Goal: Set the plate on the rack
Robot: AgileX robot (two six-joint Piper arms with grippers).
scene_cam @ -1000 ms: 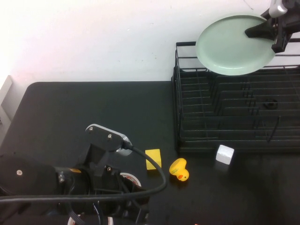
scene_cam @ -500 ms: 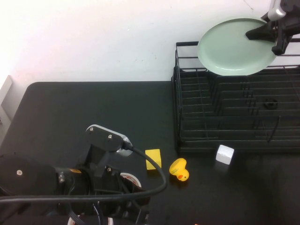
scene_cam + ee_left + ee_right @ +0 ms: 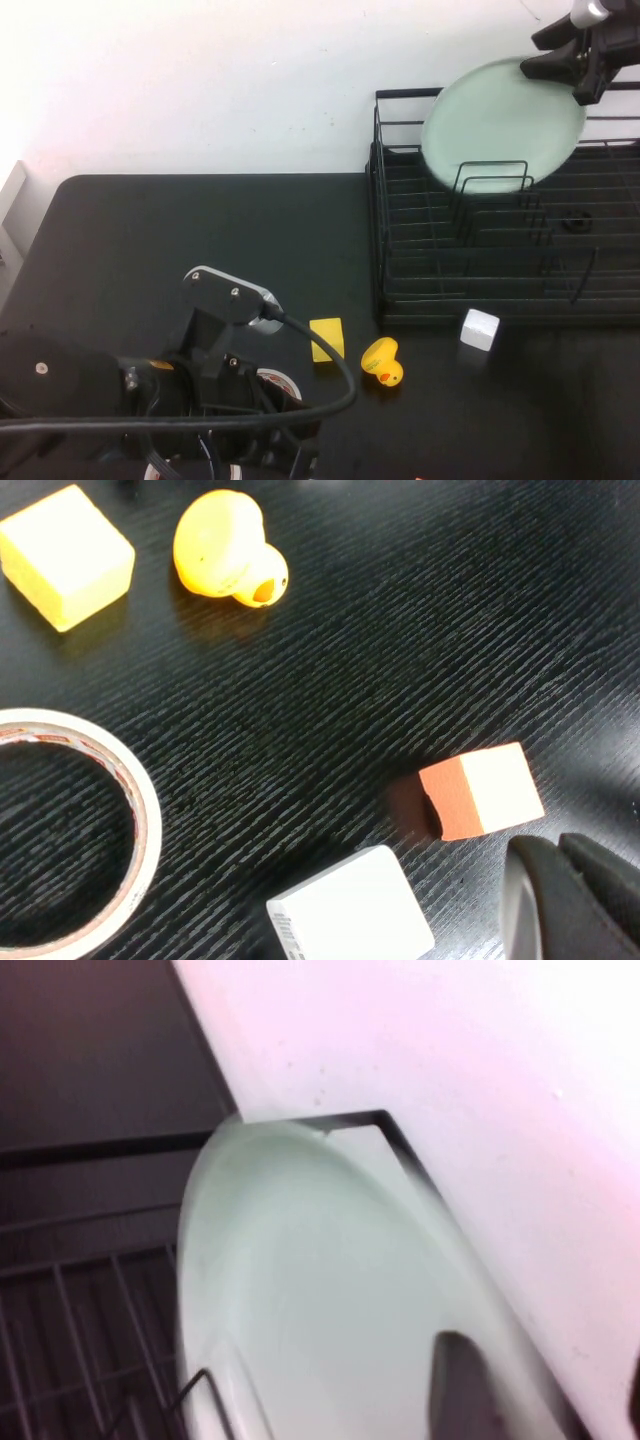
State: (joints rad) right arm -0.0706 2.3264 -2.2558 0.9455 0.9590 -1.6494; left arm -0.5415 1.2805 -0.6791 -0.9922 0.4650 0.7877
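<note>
While parked at 7 o'clock over the tabletop [image 3: 120,250], left gripper [image 3: 560,905]: jaw state can't tell | yellow block [image 3: 327,339], rubber duck [image 3: 382,362], white cube [image 3: 480,329] along rack front | rack [image 3: 500,250] at 2 o'clock | plate [image 3: 500,125] tilted upright behind a divider loop, right gripper [image 3: 572,66] letting go of its rim at 1 o'clock

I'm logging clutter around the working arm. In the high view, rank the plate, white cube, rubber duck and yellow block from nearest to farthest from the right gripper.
The right gripper is at the rack's far right.
1. Plate, being released by it at the back rail.
2. White cube, in front of the rack.
3. Rubber duck, further left.
4. Yellow block, leftmost.
The left gripper is parked near-left.
</note>
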